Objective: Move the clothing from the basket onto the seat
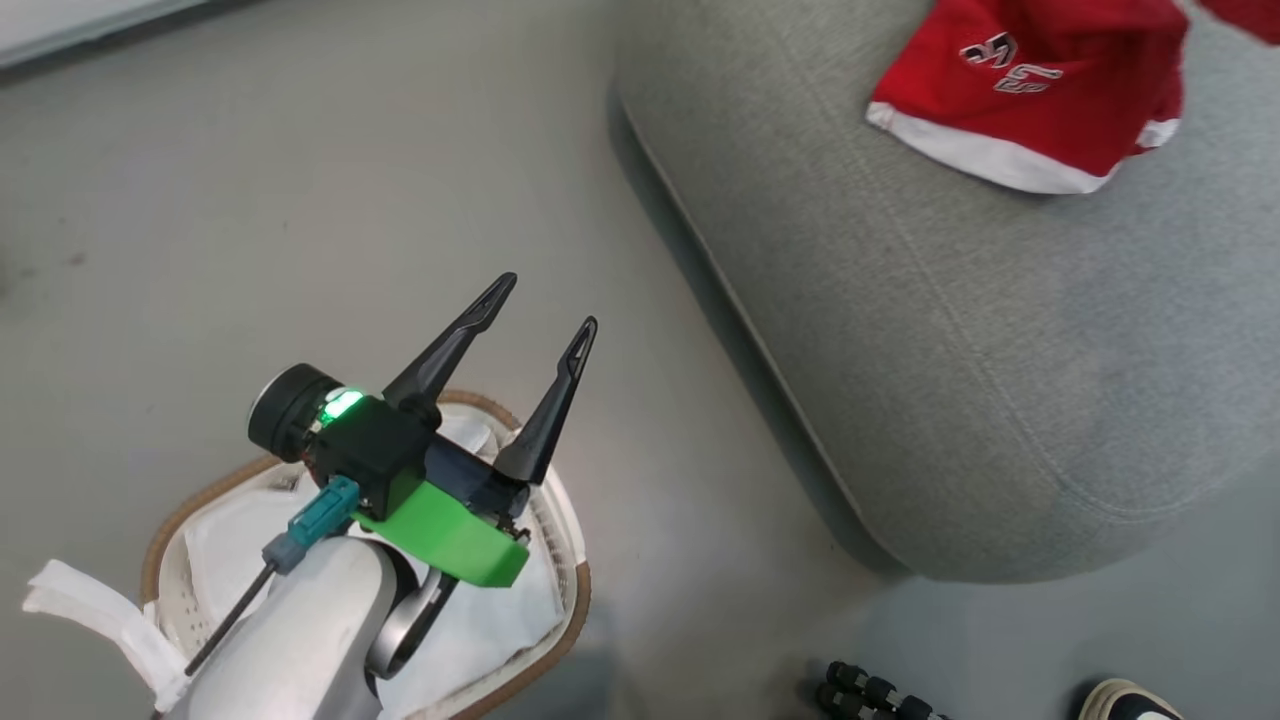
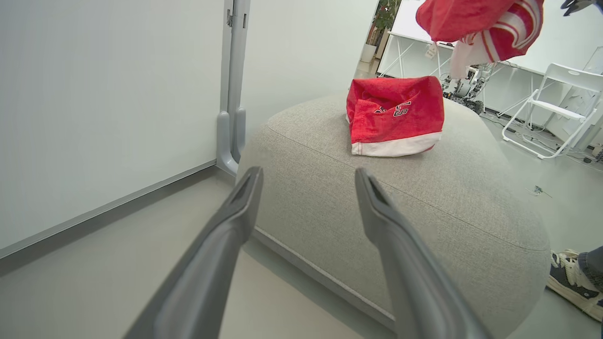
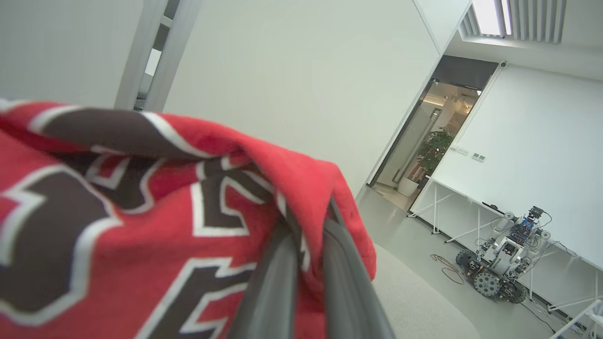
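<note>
The red shorts with a white band lie crumpled on the far part of the light-grey seat, and they sit on top of the seat as red shorts in the left wrist view. My left gripper hovers open and empty over the basket, whose white liner shows inside the brown rim. Its fingers point toward the seat. The red jersey with black-and-white lettering is clamped in my right gripper and hangs in the air above the seat as the jersey.
A person's shoe stands on the grey floor near the seat's front corner, beside a black ribbed object. A white wall and door frame rise left of the seat. A white folding chair and another wheeled robot stand beyond.
</note>
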Tool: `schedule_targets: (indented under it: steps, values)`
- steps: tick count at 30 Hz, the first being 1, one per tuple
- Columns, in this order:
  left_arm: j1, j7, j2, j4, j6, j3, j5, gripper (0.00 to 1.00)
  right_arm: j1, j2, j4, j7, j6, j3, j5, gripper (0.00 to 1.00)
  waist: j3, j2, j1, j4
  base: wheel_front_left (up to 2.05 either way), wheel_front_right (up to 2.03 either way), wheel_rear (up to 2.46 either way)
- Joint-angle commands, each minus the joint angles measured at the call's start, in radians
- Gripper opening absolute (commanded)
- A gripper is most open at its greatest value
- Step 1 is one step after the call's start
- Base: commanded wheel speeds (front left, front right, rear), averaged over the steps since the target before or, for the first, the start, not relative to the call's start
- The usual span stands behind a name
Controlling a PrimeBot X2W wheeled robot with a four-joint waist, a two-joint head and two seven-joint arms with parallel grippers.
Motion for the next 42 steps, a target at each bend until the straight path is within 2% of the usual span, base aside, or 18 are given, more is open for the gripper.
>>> schedule_targets:
  steps: [1, 7, 11, 18, 26, 28, 29, 30, 35, 42]
  values:
    - [-0.026, -0.001, 0.020, -0.005, 0.001, 0.000, -0.001, 1.00, -0.031, -0.017, 0.002, 0.018, -0.001, -0.022, -0.034, 0.00, 0.096, -0.0001, -0.0001, 0.078, 0.00, 0.00, 0.00]
    - [-0.057, 0.000, 0.056, -0.016, 0.001, 0.005, -0.013, 1.00, -0.071, -0.011, 0.004, 0.102, -0.001, -0.086, -0.141, 0.00, 0.188, -0.0001, -0.0001, 0.123, 0.00, 0.00, 0.00]
    - [-0.082, 0.000, 0.067, -0.023, 0.001, -0.006, -0.020, 1.00, -0.034, 0.047, 0.017, 0.119, -0.001, -0.130, -0.183, 0.00, 0.240, -0.0001, -0.0001, 0.152, 0.00, 0.00, 0.00]
    - [-0.109, 0.000, 0.069, -0.022, 0.001, -0.013, -0.018, 1.00, 0.053, 0.163, 0.111, 0.073, -0.001, -0.262, -0.226, 0.00, 0.274, -0.0001, -0.0001, 0.183, 0.00, 0.00, 0.00]
    - [-0.111, 0.000, 0.071, -0.011, 0.001, 0.006, -0.012, 1.00, 0.089, 0.205, 0.228, -0.020, -0.001, -0.340, -0.256, 0.00, 0.246, -0.0001, -0.0001, 0.171, 0.00, 0.00, 0.00]
    - [-0.107, 0.000, 0.063, -0.010, 0.001, 0.011, -0.013, 1.00, 0.097, 0.211, 0.245, -0.046, -0.001, -0.347, -0.260, 0.45, 0.226, -0.0001, -0.0001, 0.167, 0.00, 0.00, 0.00]
    - [-0.103, 0.000, 0.057, -0.009, 0.001, 0.014, -0.014, 1.00, 0.101, 0.211, 0.250, -0.054, -0.001, -0.346, -0.265, 0.84, 0.217, -0.0001, -0.0001, 0.165, 0.00, 0.00, 0.00]
    - [-0.097, 0.000, 0.052, -0.006, 0.001, 0.018, -0.011, 1.00, 0.109, 0.211, 0.257, -0.062, -0.001, -0.342, -0.268, 1.00, 0.202, -0.0001, -0.0001, 0.163, 0.00, 0.00, 0.00]
    - [-0.058, 0.000, 0.029, 0.012, 0.002, 0.050, -0.013, 1.00, 0.152, 0.213, 0.257, -0.081, -0.001, -0.319, -0.241, 1.00, 0.132, -0.0001, -0.0001, 0.153, 0.00, 0.00, 0.00]
    - [0.014, 0.000, -0.013, 0.028, 0.002, 0.128, 0.022, 1.00, 0.272, 0.229, 0.150, -0.082, -0.001, -0.190, -0.161, 1.00, 0.024, -0.0001, -0.0001, 0.152, 0.00, 0.00, 0.00]
